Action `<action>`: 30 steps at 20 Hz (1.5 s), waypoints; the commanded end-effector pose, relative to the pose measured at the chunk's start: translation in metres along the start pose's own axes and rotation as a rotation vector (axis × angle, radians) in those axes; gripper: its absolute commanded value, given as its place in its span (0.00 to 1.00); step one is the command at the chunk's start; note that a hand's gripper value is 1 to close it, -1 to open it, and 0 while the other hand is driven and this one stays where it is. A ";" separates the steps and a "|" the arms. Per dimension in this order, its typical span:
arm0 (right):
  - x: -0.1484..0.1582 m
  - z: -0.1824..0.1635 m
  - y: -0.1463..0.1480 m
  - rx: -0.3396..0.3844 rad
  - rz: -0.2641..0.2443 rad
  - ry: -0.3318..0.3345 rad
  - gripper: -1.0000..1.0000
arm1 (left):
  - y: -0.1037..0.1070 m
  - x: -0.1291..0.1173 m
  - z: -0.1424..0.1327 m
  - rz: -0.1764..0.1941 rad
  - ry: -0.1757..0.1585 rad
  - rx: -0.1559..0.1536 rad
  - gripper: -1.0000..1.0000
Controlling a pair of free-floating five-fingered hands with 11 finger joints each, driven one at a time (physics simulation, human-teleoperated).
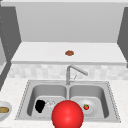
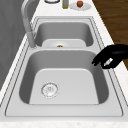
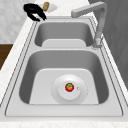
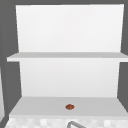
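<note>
My left hand [image 1: 40, 105] hovers over the left basin [image 1: 37, 92] of the steel double sink, near its front rim and beside the drain [image 1: 50, 103]. In the left side view the hand [image 2: 111, 58] hangs over the front wall of that basin with fingers loosely bent downward and nothing between them. It appears again in the right side view [image 3: 35, 11] at the far basin's front corner. A white plate [image 1: 92, 110] lies in the right basin with a small red tomato [image 1: 86, 107] on it; the tomato [image 3: 69, 87] sits at the plate's middle.
A big red ball [image 1: 67, 115] covers the sink's front edge at the divider. The faucet [image 1: 72, 72] swings toward the right basin. A brown round thing [image 1: 69, 53] rests on the lower shelf. A bowl of food [image 1: 3, 110] stands left of the sink.
</note>
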 end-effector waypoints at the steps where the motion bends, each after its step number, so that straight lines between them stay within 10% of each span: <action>1: -0.004 -0.004 0.004 -0.073 0.105 -0.067 0.00 | 0.000 0.000 0.000 0.000 0.000 0.000 0.50; 8: -0.007 -0.005 0.008 -0.109 0.151 -0.096 0.00 | 0.000 0.000 0.000 0.000 0.000 0.000 0.50; 10: -0.006 -0.007 0.007 -0.092 0.021 -0.079 0.00 | 0.000 0.000 0.000 0.000 0.000 0.000 0.50; 12: -0.005 -0.007 0.008 -0.092 0.022 -0.078 0.00 | 0.000 0.000 0.000 0.000 0.000 0.000 0.50; 30: -0.002 -0.038 0.000 -0.311 0.145 -0.233 0.00 | 0.000 0.000 0.000 0.000 0.000 0.000 0.50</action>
